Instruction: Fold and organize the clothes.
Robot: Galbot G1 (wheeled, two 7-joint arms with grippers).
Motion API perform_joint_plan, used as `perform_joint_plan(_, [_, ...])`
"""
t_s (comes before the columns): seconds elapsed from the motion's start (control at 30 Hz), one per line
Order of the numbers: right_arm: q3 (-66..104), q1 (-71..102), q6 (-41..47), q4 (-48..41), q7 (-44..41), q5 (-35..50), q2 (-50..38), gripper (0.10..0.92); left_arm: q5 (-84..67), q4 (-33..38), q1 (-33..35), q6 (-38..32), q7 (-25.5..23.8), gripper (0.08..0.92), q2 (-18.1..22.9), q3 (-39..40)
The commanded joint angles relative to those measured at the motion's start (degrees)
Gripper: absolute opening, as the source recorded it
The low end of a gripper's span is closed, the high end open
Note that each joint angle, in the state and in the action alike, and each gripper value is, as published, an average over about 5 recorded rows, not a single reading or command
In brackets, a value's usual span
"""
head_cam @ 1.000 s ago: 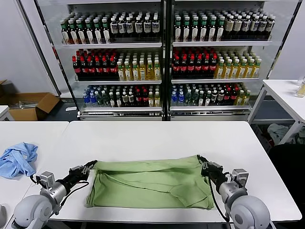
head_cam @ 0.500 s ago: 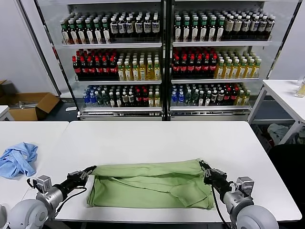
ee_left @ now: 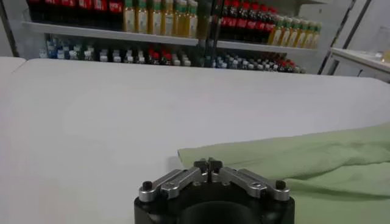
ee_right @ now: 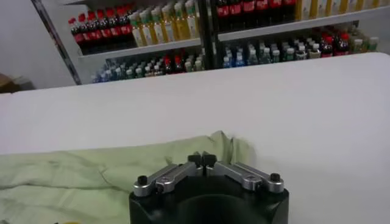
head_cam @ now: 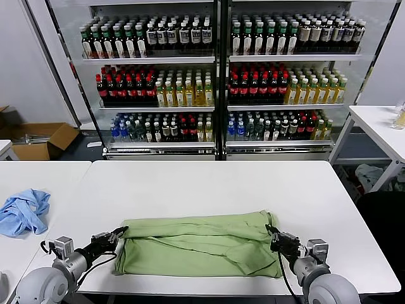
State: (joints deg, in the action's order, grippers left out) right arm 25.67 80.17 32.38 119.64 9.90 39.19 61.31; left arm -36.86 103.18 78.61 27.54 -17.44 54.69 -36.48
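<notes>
The light green shirt (head_cam: 202, 244) lies folded into a wide band near the front edge of the white table (head_cam: 209, 183); its collar, buttons and heart print are hidden. My left gripper (head_cam: 121, 230) is shut on the shirt's upper left corner. My right gripper (head_cam: 271, 230) is shut on the upper right corner. In the left wrist view the jaws (ee_left: 208, 163) are closed over the edge of the green cloth (ee_left: 317, 158). In the right wrist view the jaws (ee_right: 202, 158) are closed at the bunched corner of the cloth (ee_right: 91, 176).
A crumpled light blue garment (head_cam: 24, 211) lies on the neighbouring table at the left. Drink shelves (head_cam: 215, 76) stand behind the table. Another white table (head_cam: 380, 123) is at the right, and a cardboard box (head_cam: 38, 139) sits on the floor at the left.
Both grippers have moved toward the table's front edge, pulling the shirt's far edge with them. The shirt now forms a narrower band.
</notes>
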Motion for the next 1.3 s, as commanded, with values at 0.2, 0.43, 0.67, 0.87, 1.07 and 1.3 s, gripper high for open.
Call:
perform_joint_plan(0.2, [1.25, 1.54, -0.87, 1.28, -1.55, -1.73, 0.36, 0.161, 1.56, 2.21, 0.45, -1.25, 7.62, 0.177, 1.05, -0.07])
perform_joint_plan(0.43, [2.05, 2.63, -1.04, 3.54, 0.06, -2.38, 0.96, 0.355, -4.32, 7.56, 1.36, -1.67, 23.47, 0.385, 2.36, 1.76])
perform_joint_plan(0.67, [1.37, 2.75, -1.49, 4.36, 0.66, -4.51, 1.74, 0.545, -6.54, 12.67, 3.97, 0.6, 36.45, 0.584, 6.54, 6.01])
perform_joint_plan(0.87, [1.79, 2.95, -1.46, 6.87, 1.26, -4.84, 1.83, 0.719, -9.15, 12.68, 4.17, 0.2, 38.58, 0.747, 8.43, 6.68])
perform_joint_plan(1.07, [2.76, 3.03, -1.04, 10.31, 1.48, -4.82, 1.58, 0.817, -9.59, 11.64, 3.61, -1.45, 42.09, 0.821, 9.45, 8.93])
perform_joint_plan(1.3, [2.32, 2.72, -1.11, 10.39, 2.02, -5.17, 2.16, 0.823, -9.75, 10.92, 3.21, -2.75, 44.69, 0.823, 10.55, 11.48])
